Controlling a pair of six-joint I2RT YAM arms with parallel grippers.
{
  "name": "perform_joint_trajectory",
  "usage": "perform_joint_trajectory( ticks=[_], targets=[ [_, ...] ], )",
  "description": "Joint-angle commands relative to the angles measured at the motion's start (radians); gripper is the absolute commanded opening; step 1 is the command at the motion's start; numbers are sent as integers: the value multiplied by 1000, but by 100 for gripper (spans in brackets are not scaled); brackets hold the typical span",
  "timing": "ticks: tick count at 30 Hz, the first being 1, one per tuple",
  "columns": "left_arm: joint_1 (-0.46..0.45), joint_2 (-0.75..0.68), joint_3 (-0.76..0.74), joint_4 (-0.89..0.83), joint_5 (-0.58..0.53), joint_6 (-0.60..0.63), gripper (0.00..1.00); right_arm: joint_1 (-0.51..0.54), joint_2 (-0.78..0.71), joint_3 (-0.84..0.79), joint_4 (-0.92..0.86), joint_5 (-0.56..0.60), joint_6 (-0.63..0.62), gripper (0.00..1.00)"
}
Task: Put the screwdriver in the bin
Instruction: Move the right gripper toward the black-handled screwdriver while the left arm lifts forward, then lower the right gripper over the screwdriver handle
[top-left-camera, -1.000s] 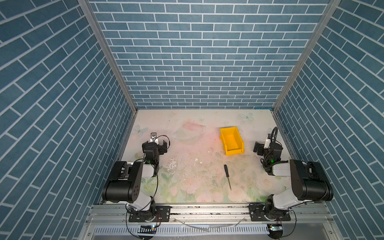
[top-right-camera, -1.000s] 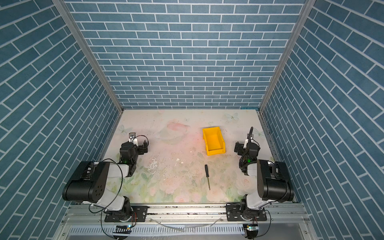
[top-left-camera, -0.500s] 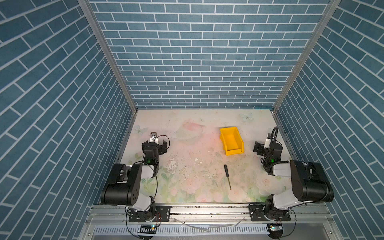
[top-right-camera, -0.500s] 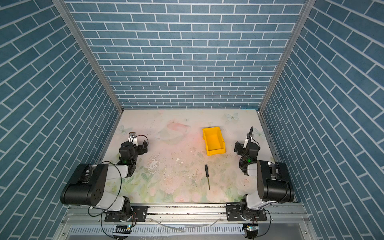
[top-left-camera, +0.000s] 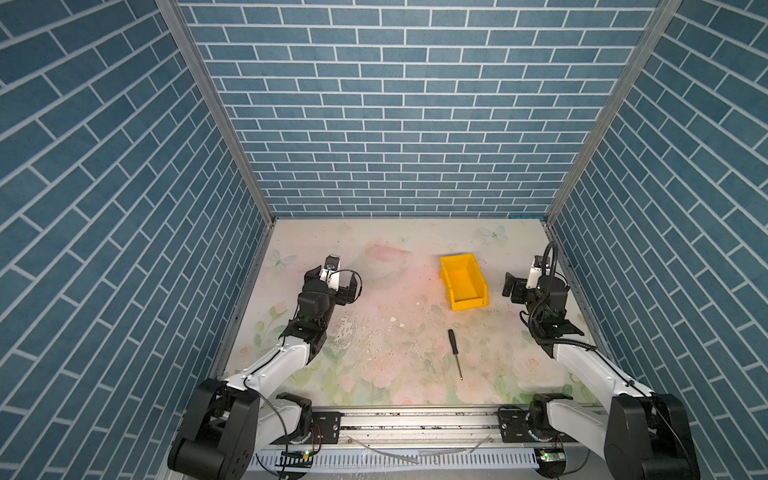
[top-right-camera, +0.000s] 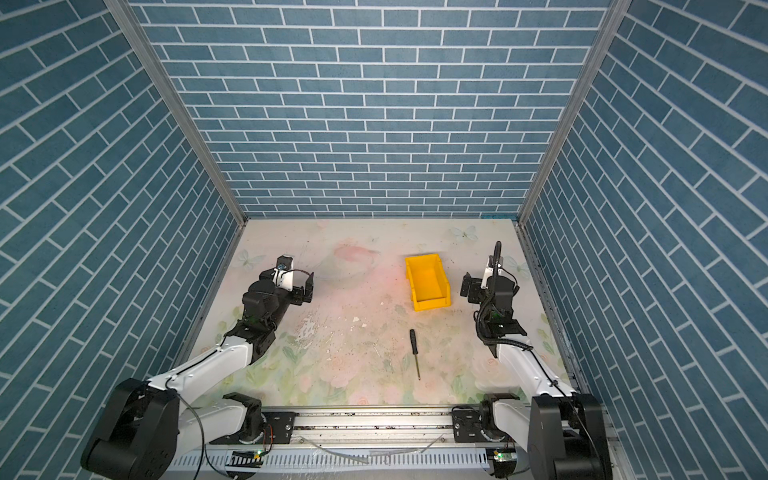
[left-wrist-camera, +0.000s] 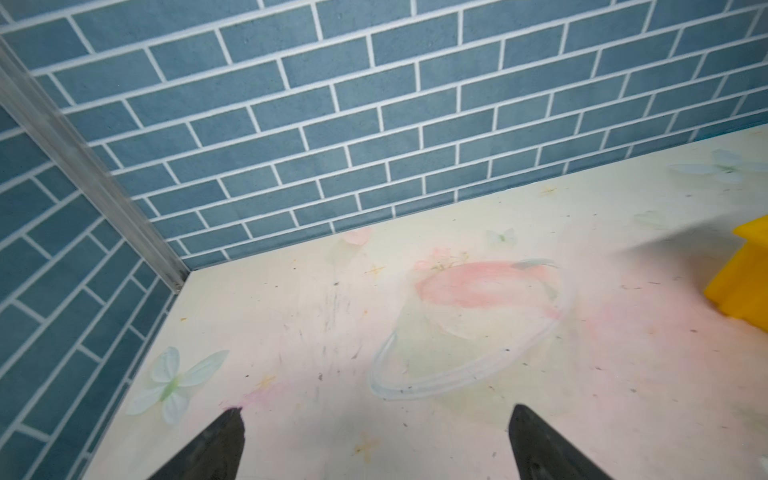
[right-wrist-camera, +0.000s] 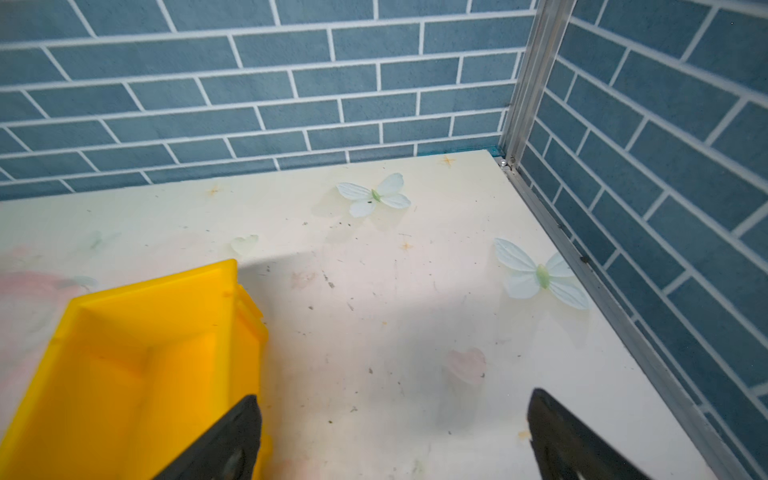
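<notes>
Both spread wide, gripping nothing — left gripper (left-wrist-camera: 376, 411) over the table (top-left-camera: 386, 291), right gripper (right-wrist-camera: 392, 397) just beside the bin (top-left-camera: 468, 303). Screwdriver (top-left-camera: 455, 355) flat on the table, near the bin but apart from it — handle toward the bin.

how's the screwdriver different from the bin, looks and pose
The screwdriver is slim, with a black handle and a thin metal shaft; the bin is a boxy, bright yellow open tub. The screwdriver lies flat, handle toward the bin and tip toward the near edge; the bin stands upright and empty. The screwdriver is far narrower than the bin. Both rest on the table, apart from each other.
</notes>
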Motion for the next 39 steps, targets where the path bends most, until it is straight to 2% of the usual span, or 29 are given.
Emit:
perform_joint_trajectory(
  ticks=[1,6,12,16,22,29,34,39],
  targets=[
    [-6,-60,50,-121,150,-55,100,47,-23,72,-249,17,192,99],
    [-8,-143,101,-312,312,-27,100,191,-62,77,-336,63,271,99],
    [-9,-232,143,-574,589,212,100,335,-71,79,-401,63,338,99],
    [-13,-271,127,-679,690,309,100,445,-20,103,-461,96,363,99],
    [-23,-311,44,-636,744,336,100,580,113,160,-567,124,438,99],
    [-32,-284,33,-643,736,370,100,658,280,238,-628,96,489,99],
    [-35,-287,25,-635,736,363,100,672,367,273,-639,49,512,91],
    [-35,-285,24,-630,736,354,100,676,432,298,-660,17,506,72]
  ],
)
